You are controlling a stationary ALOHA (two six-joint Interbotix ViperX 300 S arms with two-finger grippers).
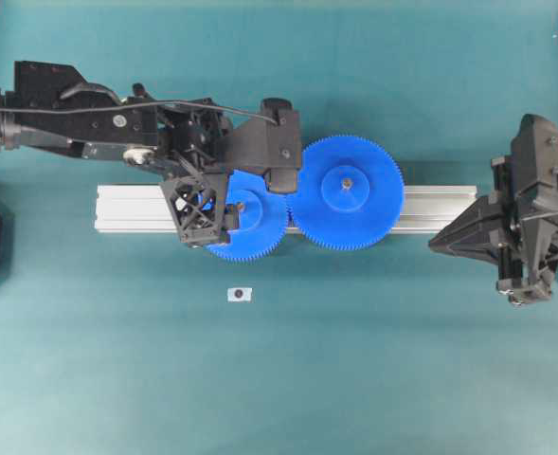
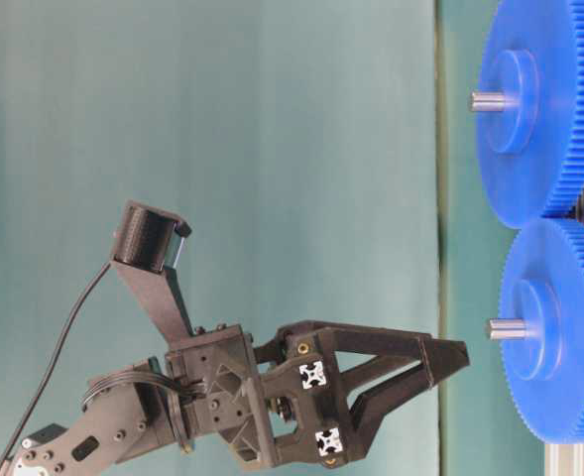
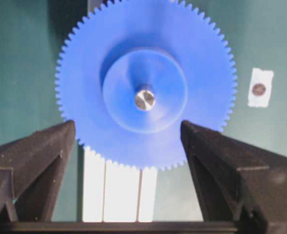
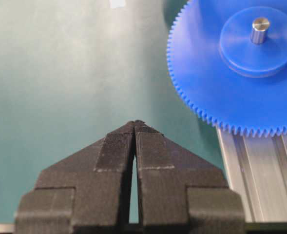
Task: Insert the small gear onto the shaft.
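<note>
The small gear (image 1: 260,237), a blue toothed disc, lies flat on the silver rail (image 1: 132,207). The shaft (image 3: 144,99), a short metal pin, stands up through its hub. From table level the pin tip (image 2: 505,329) pokes out of the same gear (image 2: 559,337). My left gripper (image 1: 255,199) hangs just above this gear, open, with one finger (image 3: 50,146) on either side of the hub and nothing between them (image 3: 127,127). Table level shows those fingers (image 2: 450,355) apart from the gear. My right gripper (image 1: 434,244) rests shut at the rail's right end (image 4: 135,123), holding nothing.
A larger blue gear (image 1: 347,192) sits on its own pin (image 4: 260,28), meshed with the small gear's right side. A small white tag with a dark spot (image 1: 240,295) lies on the teal table in front of the rail (image 3: 259,88).
</note>
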